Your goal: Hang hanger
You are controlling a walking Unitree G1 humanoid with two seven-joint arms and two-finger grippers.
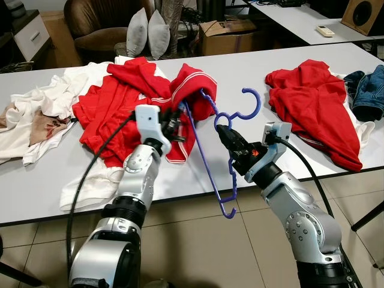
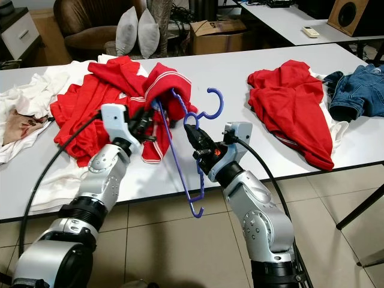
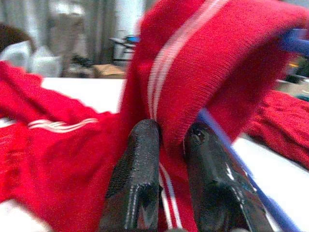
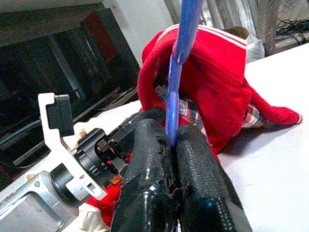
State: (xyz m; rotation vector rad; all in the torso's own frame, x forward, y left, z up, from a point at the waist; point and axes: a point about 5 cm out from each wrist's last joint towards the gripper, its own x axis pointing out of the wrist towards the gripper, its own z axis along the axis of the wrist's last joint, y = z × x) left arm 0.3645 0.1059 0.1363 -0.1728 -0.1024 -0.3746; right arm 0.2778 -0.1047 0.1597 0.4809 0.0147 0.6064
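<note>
- Fingers first: the right gripper (image 1: 225, 135) has its two black fingers (image 4: 145, 159) pressed together on the blue hanger (image 1: 211, 157), pinching the thin bar near the neck below the hook; the left gripper (image 1: 174, 125) pinches the striped hem of the red shirt (image 1: 141, 99) between its fingers (image 3: 137, 164).
- White table (image 1: 252, 72): it runs left to right across the scene and carries all the laundry, so the work is done at its near edge, where both arms reach.
- Red shirt: heaped at the table's middle, with one corner lifted by the left gripper, probably to hold the opening taut while the hanger goes in.
- White clothes (image 1: 42, 111): spread at the left, partly under the red shirt.
- Second red garment (image 1: 312, 102): lying at the right, well apart from both grippers, with jeans (image 1: 367, 90) just beyond it at the far right.
- Hanger: held tilted over the near edge, one arm already inside the raised red cloth, the other hanging below the table edge, hook pointing up and right. I judge the threading half done; the free arm still needs to enter the shirt.
</note>
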